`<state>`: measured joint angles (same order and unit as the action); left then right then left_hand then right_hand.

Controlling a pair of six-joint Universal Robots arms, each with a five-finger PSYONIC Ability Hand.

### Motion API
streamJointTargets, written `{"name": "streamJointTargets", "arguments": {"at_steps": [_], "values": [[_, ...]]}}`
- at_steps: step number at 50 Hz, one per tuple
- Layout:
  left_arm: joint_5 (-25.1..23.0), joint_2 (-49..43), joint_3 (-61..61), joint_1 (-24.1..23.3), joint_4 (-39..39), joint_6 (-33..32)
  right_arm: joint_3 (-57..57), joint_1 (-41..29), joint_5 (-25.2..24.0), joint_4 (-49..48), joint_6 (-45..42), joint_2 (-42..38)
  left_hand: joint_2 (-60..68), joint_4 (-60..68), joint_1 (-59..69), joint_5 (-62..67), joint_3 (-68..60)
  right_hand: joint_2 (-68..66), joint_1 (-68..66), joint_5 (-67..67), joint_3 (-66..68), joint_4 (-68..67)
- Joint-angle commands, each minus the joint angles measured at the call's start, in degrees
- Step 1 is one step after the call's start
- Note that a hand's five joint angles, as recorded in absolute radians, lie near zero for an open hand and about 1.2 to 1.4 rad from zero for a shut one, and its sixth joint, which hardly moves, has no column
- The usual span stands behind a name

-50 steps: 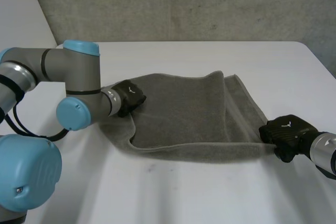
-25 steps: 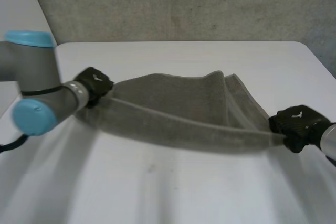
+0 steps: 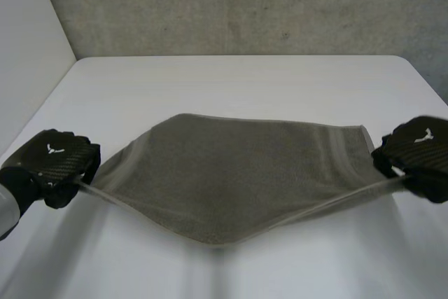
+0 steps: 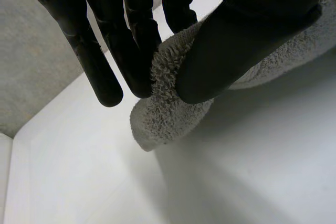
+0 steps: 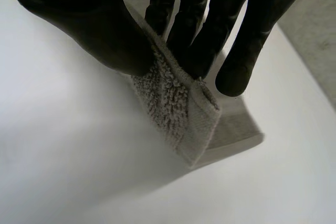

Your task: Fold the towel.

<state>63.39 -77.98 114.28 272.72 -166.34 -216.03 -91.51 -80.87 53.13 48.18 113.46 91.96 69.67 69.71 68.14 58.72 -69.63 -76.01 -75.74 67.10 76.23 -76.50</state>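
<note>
you have the towel (image 3: 238, 173) stretched across the middle of the frame in the head view. its far edge appears to lie on the white worktop (image 3: 231, 82), and its near edge is held up, sagging to a low point at centre. the left hand (image 3: 52, 162) sits at the lower left of the frame and the right hand (image 3: 420, 152) at the right edge, well apart, each at one near corner. judgement: the hands are spread this wide to draw the near edge taut, so the cloth hangs flat and can be carried over for the fold; the fold itself is not yet made. the head view gives you the span, the sag and the lie of the cloth, but it shows the hands from the back and hides the grip. the wrist views supply that. in the left wrist view the fingers (image 4: 131, 51) and thumb (image 4: 231, 51) are closed narrow on a bunched corner of towel, pinching it, with a tuft poking out past the fingertips. in the right wrist view the thumb and fingers pinch the hemmed corner the same way, the hem band hanging just beyond the fingertips. judgement: both grips take little cloth close to the corner, so you risk a slip if tension rises.
</note>
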Motion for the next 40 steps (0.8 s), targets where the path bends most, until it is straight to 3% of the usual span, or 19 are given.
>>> {"name": "streamJointTargets", "arguments": {"at_steps": [1,8,13,15,16,18,24,26,27,29,32,34,40], "values": [[-0.37,-1.54,-2.04,0.97,-0.56,0.25,5.46,1.51,-0.57,-0.37,1.67,-3.7,10.33,10.29,11.86,11.28,-10.37,-3.99,-4.26,2.9,3.77,-3.5],[0.24,-14.39,-9.17,-1.76,-3.55,3.95,12.5,-2.8,0.75,-0.46,5.28,-14.35,10.33,10.29,11.86,11.28,-10.37,-3.99,-4.26,2.9,3.77,-3.5],[1.21,-24.94,-19.54,-5.53,-4.52,7.73,19.62,-6.84,6.9,-1.43,7.48,-21.21,10.33,10.29,11.86,11.28,-10.37,-3.99,-4.26,2.9,3.77,-3.5],[3.48,-32.81,-29.76,-8.33,-4.43,9.91,27.57,-10.08,11.89,-3.18,8.71,-27.5,10.33,10.29,11.86,11.28,-10.37,-3.99,-4.26,2.9,3.77,-3.5],[3.49,-32.85,-29.82,-8.35,-4.43,9.92,27.62,-10.09,11.91,-3.18,8.71,-27.54,10.33,10.29,11.86,11.28,-10.37,-3.99,-4.26,2.9,3.77,-3.5],[7.95,-39.85,-41.8,-11.06,-4.25,12.2,37.84,-13.24,15.5,-5.28,11.25,-33.05,10.33,10.29,11.86,11.28,-10.37,-3.99,-4.26,2.9,3.77,-3.5],[12.81,-48.05,-64.01,-14.59,-4.43,14.85,58.64,-16.07,18.42,-12.68,18.55,-40.63,10.33,10.29,11.86,11.28,-10.37,-3.99,-4.26,2.9,3.77,-3.5],[14.04,-51.38,-78.79,-16.07,-5.74,18.34,72.72,-18.34,19.03,-20.19,24.41,-43.78,10.33,10.29,11.86,11.28,-10.37,-3.99,-4.26,2.9,3.77,-3.5],[14.04,-51.39,-78.86,-16.08,-5.75,18.36,72.79,-18.36,19.03,-20.23,24.44,-43.8,10.33,10.29,11.86,11.28,-10.37,-3.99,-4.26,2.9,3.77,-3.5],[15.44,-52.71,-90.68,-16.61,-10.38,24.22,82.24,-20.02,20.52,-29.59,30.65,-44.5,10.33,10.29,11.86,11.28,-10.37,-3.99,-4.26,2.9,3.77,-3.5],[16.85,-52.71,-94.24,-16.7,-13.57,27.77,84.04,-20.55,22.98,-37.78,35.41,-43.45,10.33,10.29,11.86,11.28,-10.37,-3.99,-4.26,2.9,3.77,-3.5],[19.39,-51.66,-94.95,-16.7,-19.61,33.89,83.26,-20.55,23.25,-39.99,37.17,-42.4,10.33,10.29,11.86,11.28,-10.37,-3.99,-4.26,2.9,3.77,-3.5],[19.4,-51.22,-91.45,-16.43,-22.18,36.38,73.0,-20.73,22.37,-35.28,37.45,-40.11,10.33,10.29,11.86,11.28,-10.37,-3.99,-4.26,2.9,3.77,-3.5]]}}
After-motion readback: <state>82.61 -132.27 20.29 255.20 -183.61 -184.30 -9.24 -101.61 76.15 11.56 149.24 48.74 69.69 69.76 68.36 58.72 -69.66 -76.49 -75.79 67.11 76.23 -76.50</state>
